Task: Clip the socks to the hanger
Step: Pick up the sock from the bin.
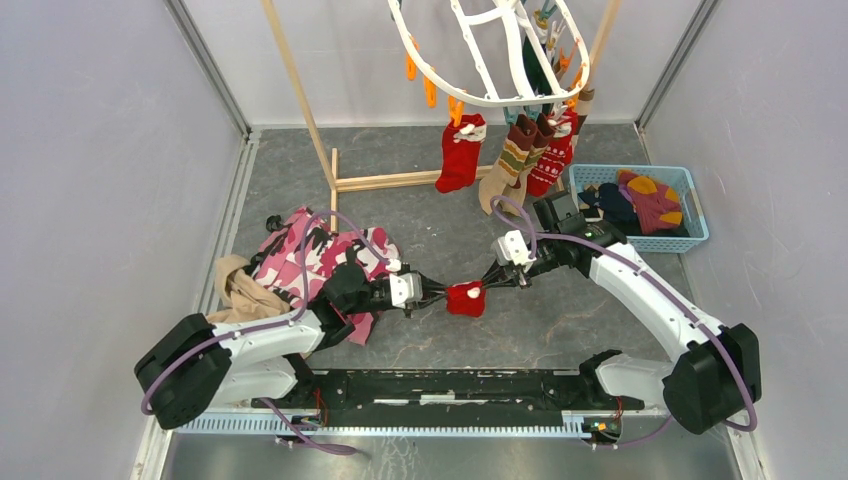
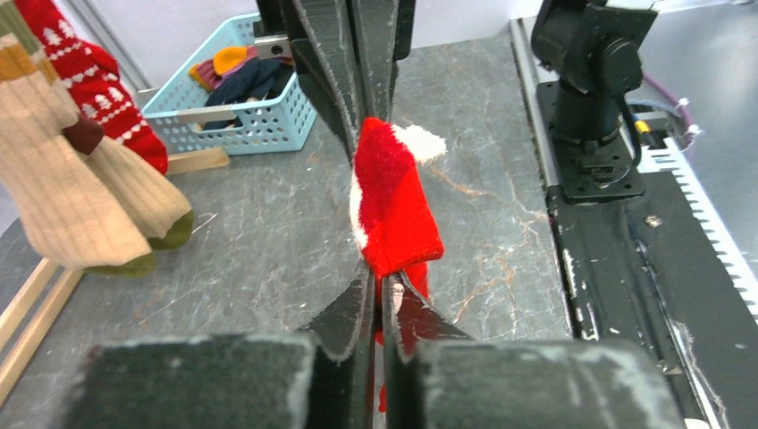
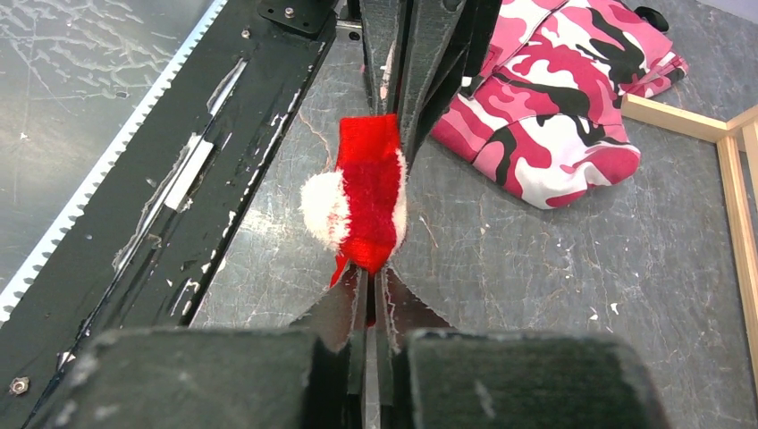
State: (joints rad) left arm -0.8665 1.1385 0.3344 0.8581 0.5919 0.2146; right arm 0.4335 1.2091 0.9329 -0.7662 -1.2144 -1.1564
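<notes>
My left fingers [image 2: 340, 331] and right fingers [image 3: 344, 317] are both clamped on the red sock [image 1: 466, 298], each only at an edge. A tug apart could drop it onto the tabletop [image 1: 420, 220].

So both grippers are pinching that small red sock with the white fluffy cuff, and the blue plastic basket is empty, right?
Not empty. The left gripper and right gripper do pinch the small red sock, but the blue plastic basket holds several socks, as the top view shows.

Past the red sock [image 1: 465, 298], bare table [image 1: 420, 225] lay open toward eleven o'clock. Hanging socks [image 1: 515, 160] blocked twelve, and the basket [image 1: 630, 169] blocked two.
</notes>
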